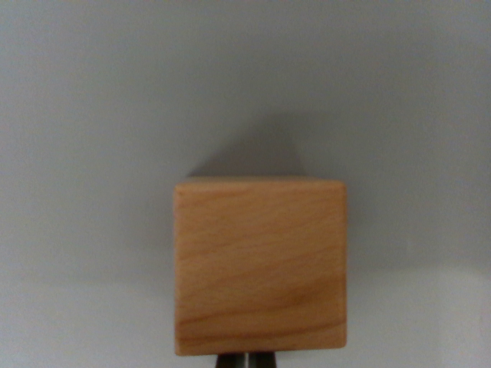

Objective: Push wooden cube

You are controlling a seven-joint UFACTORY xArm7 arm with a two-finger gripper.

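A light wooden cube (259, 264) with visible grain fills the lower middle of the wrist view, resting on a pale grey surface (92, 153). It casts a dark shadow behind it. At the bottom edge, just under the cube, the dark tips of my gripper (245, 360) peek in, close together with only a thin slit between them. They sit right against the cube's near face, and nothing is held between them. Most of the gripper is out of frame.
Plain grey surface lies all around the cube, brighter toward the bottom of the view. No other objects or edges show.
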